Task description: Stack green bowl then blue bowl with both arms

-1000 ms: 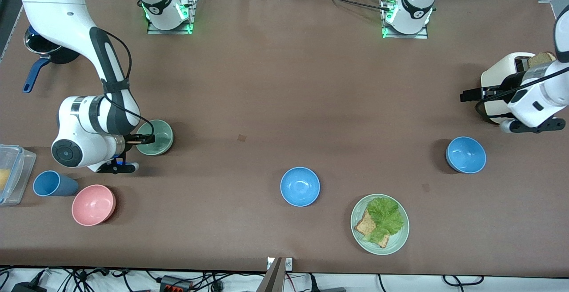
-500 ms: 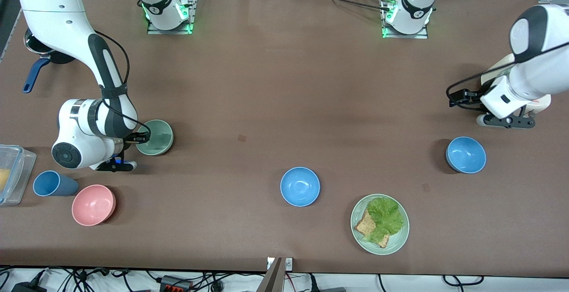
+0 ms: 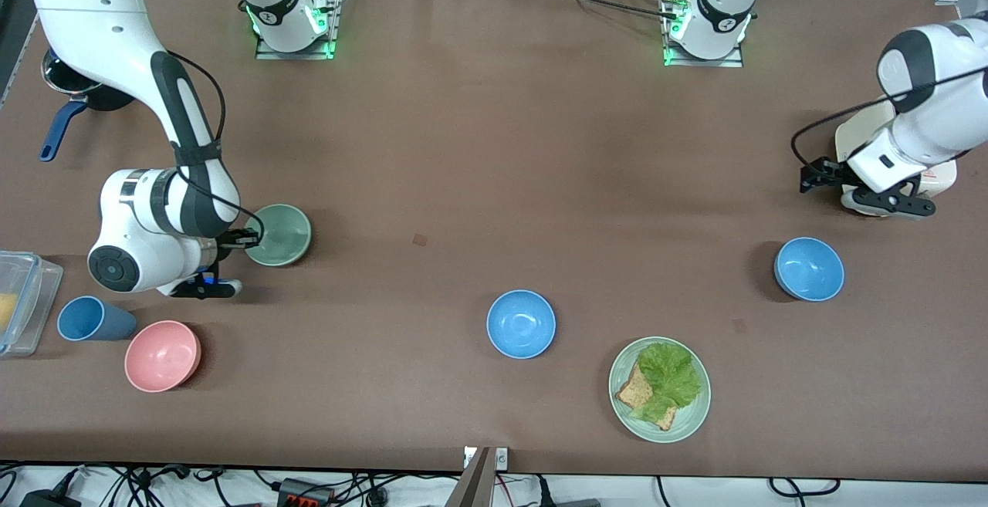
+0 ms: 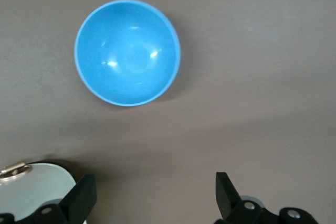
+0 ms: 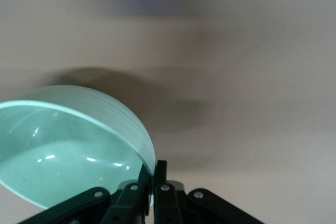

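Green bowl (image 3: 279, 234) pale mint, tilted | right gripper (image 3: 248, 238) jaws pinching rim

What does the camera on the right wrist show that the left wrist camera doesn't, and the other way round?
Only the right wrist view shows the green bowl, tilted, its rim pinched by the right gripper with jaws closed on it. Only the left wrist view shows a blue bowl standing free on the table, part of a white toaster, and the left gripper with jaws spread wide, holding nothing. Both show the brown table.
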